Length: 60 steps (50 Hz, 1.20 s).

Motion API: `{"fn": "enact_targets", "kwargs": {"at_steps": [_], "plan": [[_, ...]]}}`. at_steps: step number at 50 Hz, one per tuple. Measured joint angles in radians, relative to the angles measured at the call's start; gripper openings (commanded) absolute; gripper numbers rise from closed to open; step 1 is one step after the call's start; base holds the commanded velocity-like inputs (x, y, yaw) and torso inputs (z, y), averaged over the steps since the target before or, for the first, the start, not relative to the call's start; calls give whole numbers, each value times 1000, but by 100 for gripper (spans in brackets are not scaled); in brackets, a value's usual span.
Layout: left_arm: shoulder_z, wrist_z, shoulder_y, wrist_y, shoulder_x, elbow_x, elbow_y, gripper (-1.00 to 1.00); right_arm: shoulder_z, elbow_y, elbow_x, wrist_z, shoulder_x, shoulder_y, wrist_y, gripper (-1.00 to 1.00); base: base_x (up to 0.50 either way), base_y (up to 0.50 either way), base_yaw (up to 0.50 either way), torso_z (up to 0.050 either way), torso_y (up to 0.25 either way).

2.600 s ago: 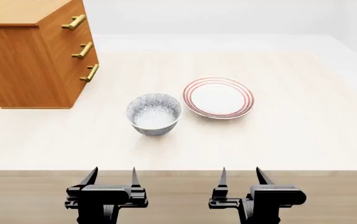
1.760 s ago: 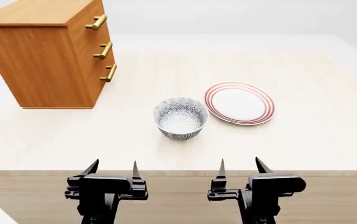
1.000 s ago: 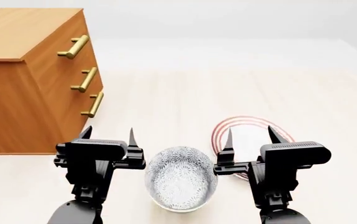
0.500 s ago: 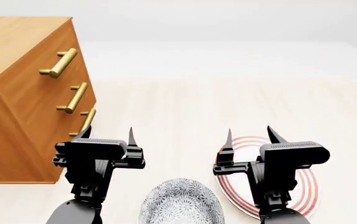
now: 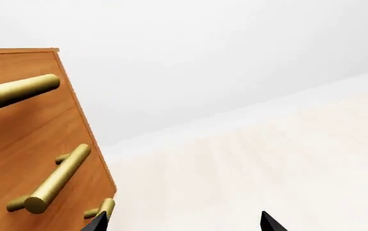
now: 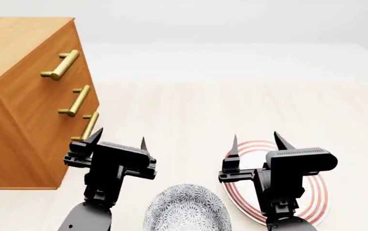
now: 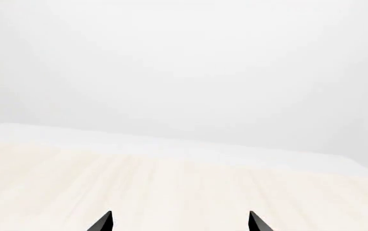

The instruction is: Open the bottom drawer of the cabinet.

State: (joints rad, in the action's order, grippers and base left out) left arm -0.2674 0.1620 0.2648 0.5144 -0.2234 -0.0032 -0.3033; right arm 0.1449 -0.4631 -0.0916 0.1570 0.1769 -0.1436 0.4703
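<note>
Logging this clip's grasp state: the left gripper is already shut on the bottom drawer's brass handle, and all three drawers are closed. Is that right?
Not quite. In the head view the left gripper is open and holds nothing; one finger tip is near the bottom drawer handle, but the jaws are not around it. All three drawers of the cabinet do look closed.

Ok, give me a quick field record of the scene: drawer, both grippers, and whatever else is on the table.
bottom drawer: shut, handle not held
cabinet: on the table's left side, three brass handles
left gripper: open, empty, turned toward the cabinet, close to the bottom handle
right gripper: open, empty, over the plate
bowl: between the arms, partly cut off by the frame edge
</note>
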Motion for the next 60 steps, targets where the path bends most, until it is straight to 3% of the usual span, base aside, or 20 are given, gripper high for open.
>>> {"fn": "enact_targets", "kwargs": {"at_steps": [24,60], "plan": [[-199,35,203,38,-36,204,343,100,9,-1,-16,13,12,3,-5,100,0,0,0,0,0],[-280,160,434,-82,9,288,954,100,20,4,-35,33,26,9,-20,100,0,0,0,0,0]]}}
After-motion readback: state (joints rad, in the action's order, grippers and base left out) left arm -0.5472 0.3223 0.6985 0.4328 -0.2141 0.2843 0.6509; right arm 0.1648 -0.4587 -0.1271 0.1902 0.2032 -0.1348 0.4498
